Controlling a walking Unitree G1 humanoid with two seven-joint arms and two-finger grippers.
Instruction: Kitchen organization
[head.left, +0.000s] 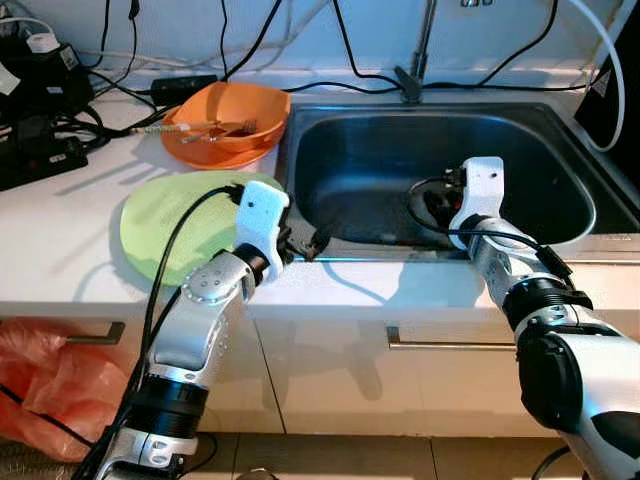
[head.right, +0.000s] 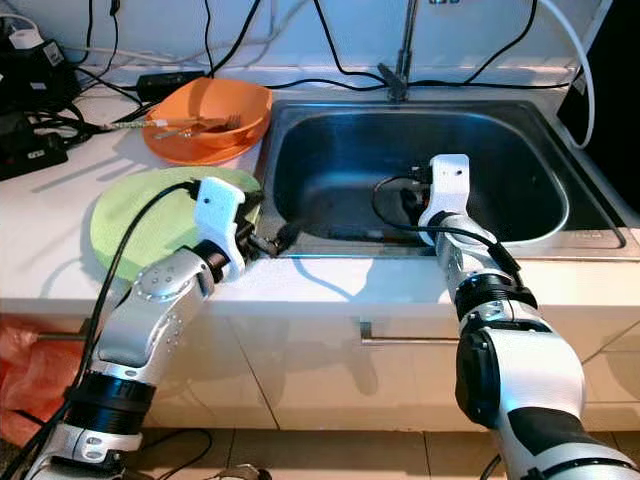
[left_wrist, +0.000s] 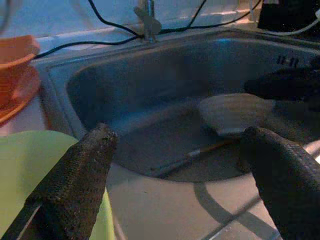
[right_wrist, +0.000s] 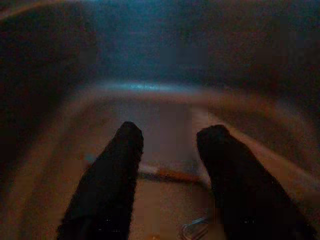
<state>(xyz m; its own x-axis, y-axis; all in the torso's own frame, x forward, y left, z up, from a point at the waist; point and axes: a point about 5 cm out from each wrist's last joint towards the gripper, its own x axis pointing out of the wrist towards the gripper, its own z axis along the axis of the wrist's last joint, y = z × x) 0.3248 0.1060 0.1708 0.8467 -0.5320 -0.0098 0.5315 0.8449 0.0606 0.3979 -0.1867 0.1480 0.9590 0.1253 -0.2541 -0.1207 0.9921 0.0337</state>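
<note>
Jaws of both grippers stand apart and empty, left gripper (head.left: 305, 243) at the sink (head.left: 560, 150) rim, right gripper (right_wrist: 167, 170) inside it.

Sink (head.left: 560, 200) is set in the counter (head.left: 60, 240), faucet (head.left: 415, 60) behind it. Left of the sink lies a plate (head.left: 170, 225); behind the plate sits a bowl (head.left: 225, 125) with utensils (head.left: 205, 128) in it. Power strips (head.left: 35, 110) sit far left.

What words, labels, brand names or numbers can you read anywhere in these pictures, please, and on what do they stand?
None can be read.
The black power adapters on the white counter carry pale labels, too small and blurred to read.
The sink, orange bowl and green plate bear no text.
</note>
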